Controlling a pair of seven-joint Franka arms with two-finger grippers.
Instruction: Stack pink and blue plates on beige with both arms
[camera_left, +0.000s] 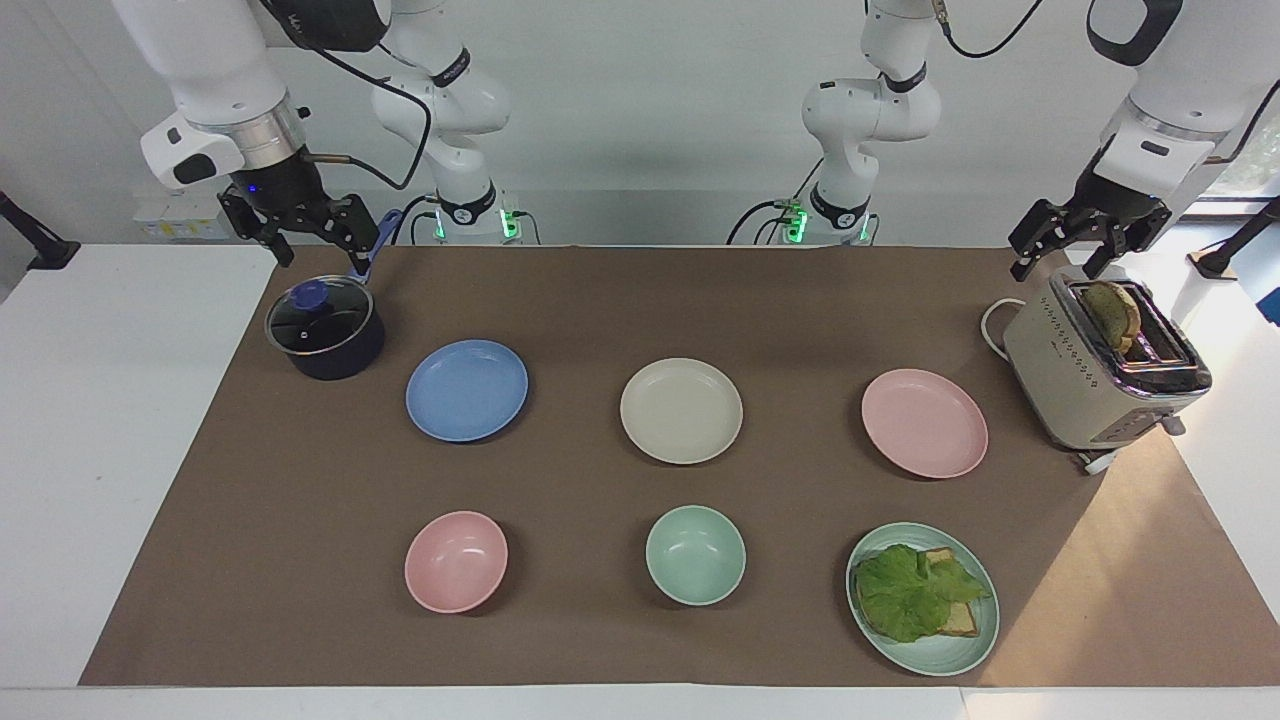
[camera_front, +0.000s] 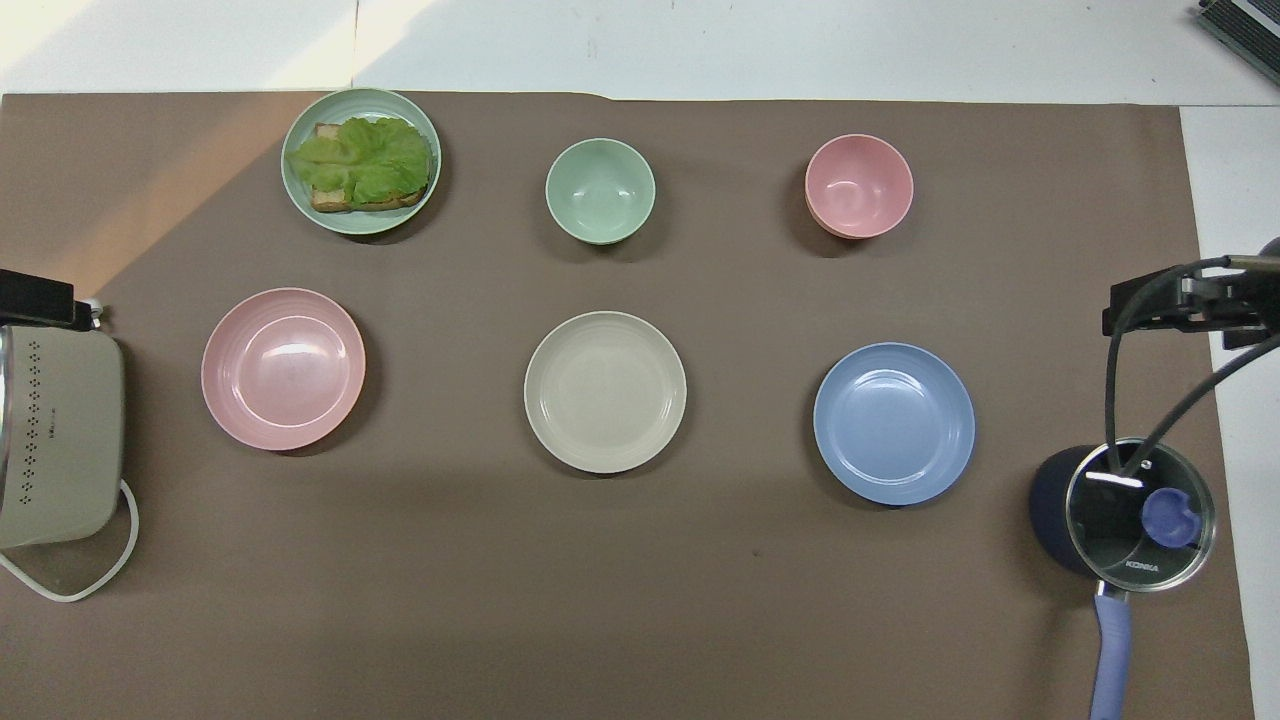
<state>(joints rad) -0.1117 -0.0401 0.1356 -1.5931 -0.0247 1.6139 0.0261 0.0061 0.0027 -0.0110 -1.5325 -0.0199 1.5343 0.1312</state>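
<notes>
Three equal plates lie in a row across the middle of the brown mat. The beige plate (camera_left: 681, 410) (camera_front: 605, 391) is in the centre. Beside it, the blue plate (camera_left: 466, 390) (camera_front: 893, 423) lies toward the right arm's end and the pink plate (camera_left: 924, 422) (camera_front: 283, 368) toward the left arm's end. All three are bare and apart from each other. My right gripper (camera_left: 320, 255) hangs open and empty beyond the pot. Above the toaster, my left gripper (camera_left: 1058, 265) is also open and holds nothing.
A dark lidded pot (camera_left: 325, 328) stands beside the blue plate, and a toaster (camera_left: 1100, 370) with bread in it beside the pink plate. Farther from the robots sit a pink bowl (camera_left: 456, 561), a green bowl (camera_left: 695, 554) and a green plate (camera_left: 940, 660) with a lettuce sandwich.
</notes>
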